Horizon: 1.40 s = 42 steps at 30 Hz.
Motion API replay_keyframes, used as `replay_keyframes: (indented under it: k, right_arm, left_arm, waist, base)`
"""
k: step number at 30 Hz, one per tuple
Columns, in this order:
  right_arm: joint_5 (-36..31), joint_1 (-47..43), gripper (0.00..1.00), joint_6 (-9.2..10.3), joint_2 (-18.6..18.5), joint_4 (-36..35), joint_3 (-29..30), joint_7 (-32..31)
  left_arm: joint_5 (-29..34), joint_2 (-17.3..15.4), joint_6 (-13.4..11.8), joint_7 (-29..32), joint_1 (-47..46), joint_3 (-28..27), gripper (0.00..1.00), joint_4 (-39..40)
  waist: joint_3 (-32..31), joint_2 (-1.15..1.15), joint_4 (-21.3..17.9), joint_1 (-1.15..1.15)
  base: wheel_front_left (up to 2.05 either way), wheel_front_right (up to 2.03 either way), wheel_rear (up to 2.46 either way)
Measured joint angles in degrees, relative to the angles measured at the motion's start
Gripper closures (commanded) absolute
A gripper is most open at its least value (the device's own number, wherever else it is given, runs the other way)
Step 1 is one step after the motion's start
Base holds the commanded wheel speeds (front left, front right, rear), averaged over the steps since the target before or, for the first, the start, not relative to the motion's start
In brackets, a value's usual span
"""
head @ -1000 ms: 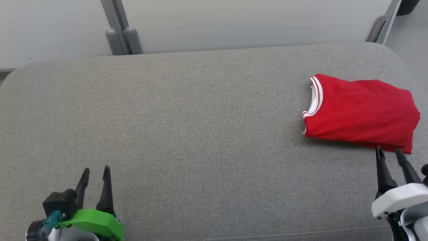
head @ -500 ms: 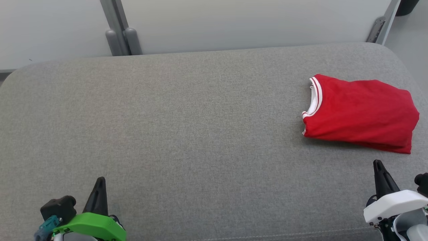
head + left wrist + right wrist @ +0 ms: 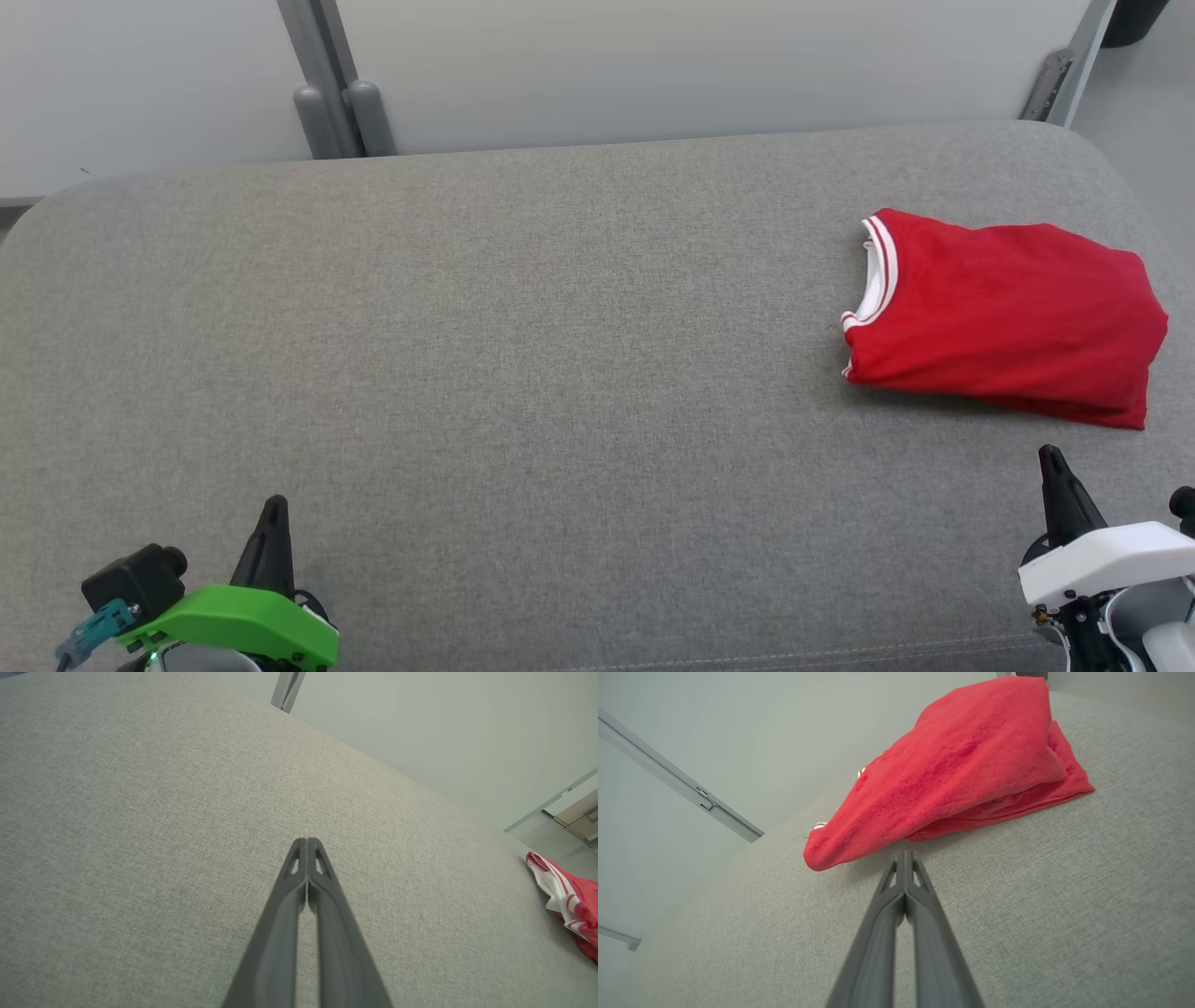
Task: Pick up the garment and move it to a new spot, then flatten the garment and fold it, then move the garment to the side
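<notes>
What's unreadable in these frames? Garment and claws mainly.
- Head view: red garment is folded; its top layer hides the sleeves and lower layers.
- Left wrist view: the right edge cuts the garment off past its collar.
- Head view: the bottom edge cuts off the left claw and right claw at their bases.
- Head view: dark object at the top right corner, cropped, unidentifiable.

Green bracket, white bracket, plug perhaps
</notes>
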State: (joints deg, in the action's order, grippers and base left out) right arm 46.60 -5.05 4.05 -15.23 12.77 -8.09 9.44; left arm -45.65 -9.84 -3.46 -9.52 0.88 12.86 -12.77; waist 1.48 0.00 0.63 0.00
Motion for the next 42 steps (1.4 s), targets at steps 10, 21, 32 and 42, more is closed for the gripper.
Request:
replay_keyframes:
  k: [10, 21, 32, 42]
  right_arm:
    - [6.01, 1.16, 1.0, -1.2, 1.57, 0.08, 1.9, -2.15]
    - [13.16, 2.38, 1.0, -2.99, 3.44, 0.54, 4.21, -4.42]
    - [19.67, 3.54, 1.0, -4.5, 5.13, 0.94, 6.23, -6.55]
    - [25.36, 4.42, 1.0, -5.58, 6.76, 1.47, 8.11, -8.39]
  left_arm:
    - [-5.63, 1.03, 1.51, 1.96, -0.05, -2.04, 1.0, -0.16]
    - [-13.06, 1.91, 3.02, 4.46, -0.37, -4.6, 1.0, -0.74]
    - [-19.44, 3.05, 4.39, 6.47, -0.98, -6.97, 1.0, -1.26]
    - [-25.75, 3.77, 5.67, 8.47, -1.29, -9.06, 1.0, -1.56]
  waist:
    - [-0.17, 0.0, -0.08, 0.0]
    - [-0.37, 0.0, -0.18, 0.0]
    - [-0.56, 0.0, -0.27, 0.0]
    - [-0.73, 0.0, -0.35, 0.0]
  base:
    - [0.0, 0.0, 0.0]
    - [0.0, 0.0, 0.0]
    - [0.0, 0.0, 0.0]
    - [0.0, 0.0, 0.0]
